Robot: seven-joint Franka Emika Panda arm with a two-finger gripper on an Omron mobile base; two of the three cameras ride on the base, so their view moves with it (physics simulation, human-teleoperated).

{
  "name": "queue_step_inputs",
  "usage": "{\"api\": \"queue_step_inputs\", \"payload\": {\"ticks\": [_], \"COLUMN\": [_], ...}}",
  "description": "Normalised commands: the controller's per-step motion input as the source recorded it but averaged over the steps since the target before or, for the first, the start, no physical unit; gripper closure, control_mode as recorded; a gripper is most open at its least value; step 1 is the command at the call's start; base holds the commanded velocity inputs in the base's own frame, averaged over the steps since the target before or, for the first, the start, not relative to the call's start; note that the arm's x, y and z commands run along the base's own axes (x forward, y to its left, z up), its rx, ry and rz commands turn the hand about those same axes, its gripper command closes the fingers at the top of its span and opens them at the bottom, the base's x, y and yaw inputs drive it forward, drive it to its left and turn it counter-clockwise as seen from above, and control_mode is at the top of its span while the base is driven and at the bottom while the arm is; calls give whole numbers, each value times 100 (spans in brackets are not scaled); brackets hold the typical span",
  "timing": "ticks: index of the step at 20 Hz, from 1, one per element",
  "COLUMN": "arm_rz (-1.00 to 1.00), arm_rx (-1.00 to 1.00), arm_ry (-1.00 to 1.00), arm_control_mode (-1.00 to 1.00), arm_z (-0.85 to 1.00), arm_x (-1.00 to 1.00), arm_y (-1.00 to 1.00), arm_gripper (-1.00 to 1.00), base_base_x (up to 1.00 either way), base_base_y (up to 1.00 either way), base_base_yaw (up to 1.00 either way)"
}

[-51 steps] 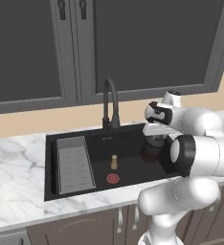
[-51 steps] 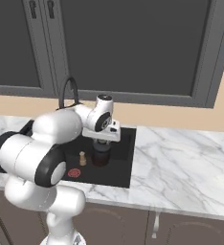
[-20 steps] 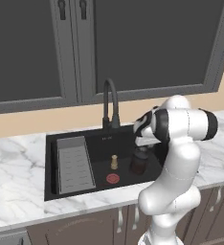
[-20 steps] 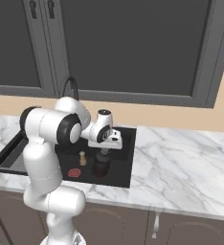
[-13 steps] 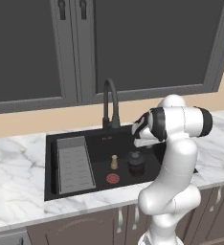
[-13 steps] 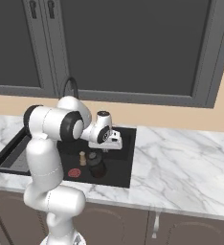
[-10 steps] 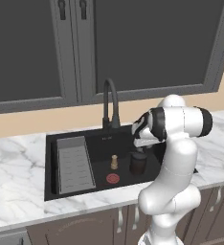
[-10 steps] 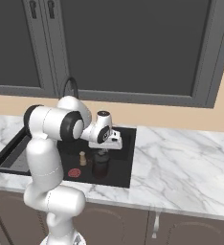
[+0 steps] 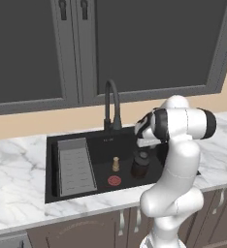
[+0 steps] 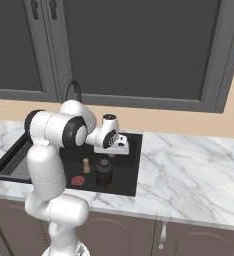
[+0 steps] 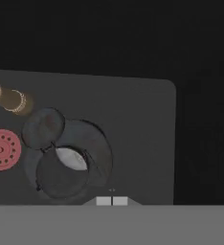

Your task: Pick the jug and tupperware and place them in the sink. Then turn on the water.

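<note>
White rounded arm (image 9: 176,160), dark joint bands

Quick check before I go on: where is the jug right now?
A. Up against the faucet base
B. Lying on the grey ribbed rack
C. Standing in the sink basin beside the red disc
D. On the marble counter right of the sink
C. The jug stands upright on the floor of the sink, just right of the red disc and the brass peg.
</note>
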Motion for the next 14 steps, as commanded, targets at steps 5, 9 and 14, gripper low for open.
{"api": "queue_step_inputs", "payload": {"ticks": [5, 9, 14], "arm_rz": [-1, -2, -1], "arm_rx": [0, 0, 0], "arm_ry": [0, 0, 0], "arm_control_mode": [-100, -100, -100], "arm_z": [65, 69, 62], "arm_x": [0, -6, -31], "arm_y": [-1, -1, -1], "arm_gripper": [100, 100, 100], "base_base_x": [0, 0, 0], "base_base_y": [0, 0, 0], "base_base_yaw": [0, 0, 0]}}
